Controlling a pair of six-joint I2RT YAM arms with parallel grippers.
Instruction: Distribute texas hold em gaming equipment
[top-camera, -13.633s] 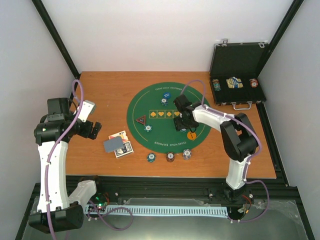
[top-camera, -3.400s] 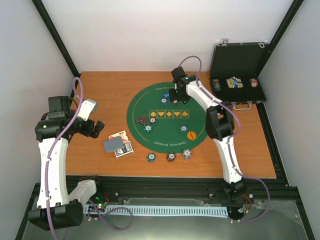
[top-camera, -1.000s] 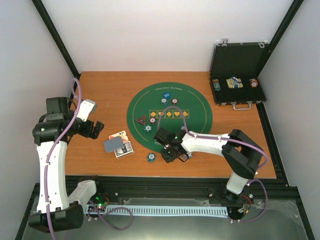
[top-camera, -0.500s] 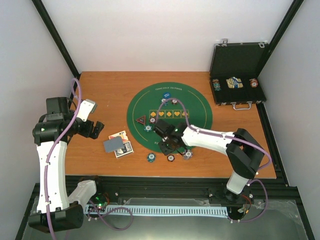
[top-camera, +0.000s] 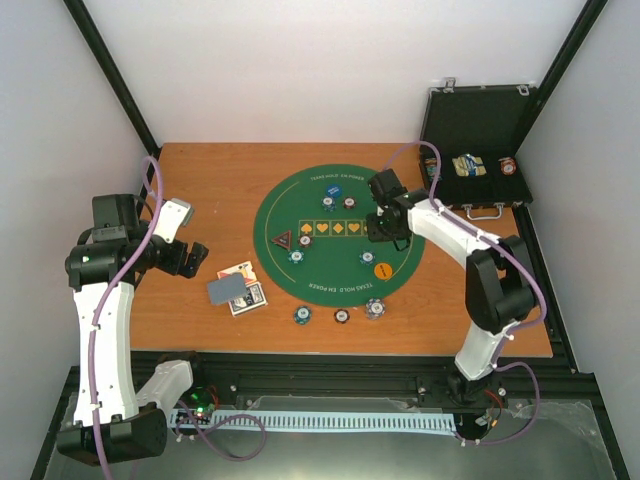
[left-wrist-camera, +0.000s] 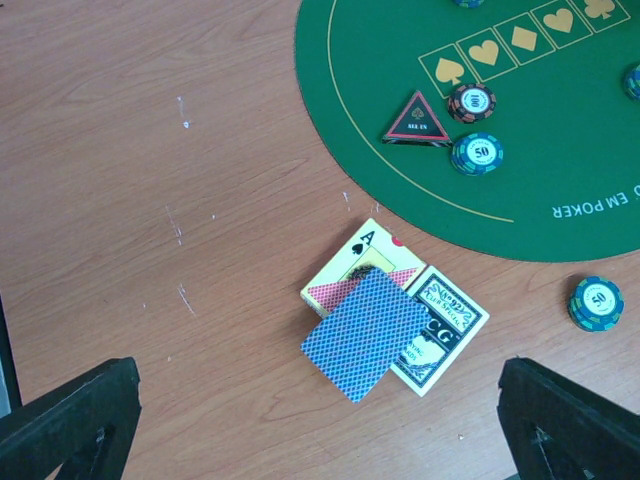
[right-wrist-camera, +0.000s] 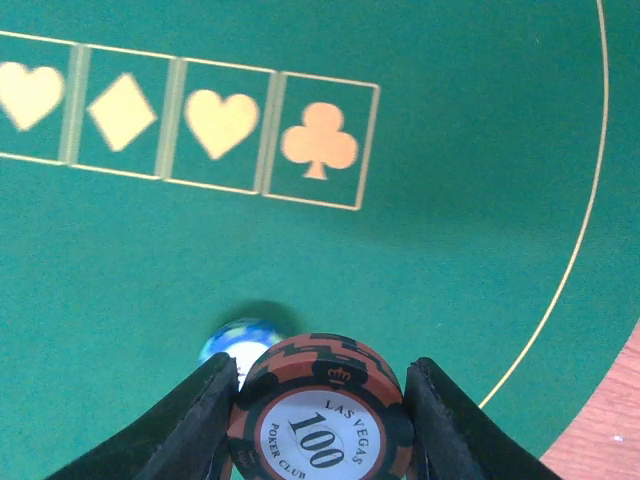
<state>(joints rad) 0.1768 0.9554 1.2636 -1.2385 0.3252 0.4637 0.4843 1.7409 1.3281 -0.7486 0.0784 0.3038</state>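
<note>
A small stack of orange-black chips (right-wrist-camera: 320, 418), printed face up, sits gripped in right pincer (right-wrist-camera: 322, 428).

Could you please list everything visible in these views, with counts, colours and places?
Table: one, brown wood, under everything.
Poker mat: one, round, green, centre of the table.
Case: one, black, open, far right corner.
Triangle marker: one, black and red, left part of the mat.
Orange disc: one, near right part of the mat.
Chips on mat: about six, striped blue, green or dark orange.
Chips on wood: three, in a row just in front of the mat.
Playing cards: small overlapping pile, blue back on top, on the wood left of the mat.
Left end effector: one, black, open, above the table's left side.
Right end effector: one, black, shut on a small stack of orange-and-black 100 chips above the mat.
</note>
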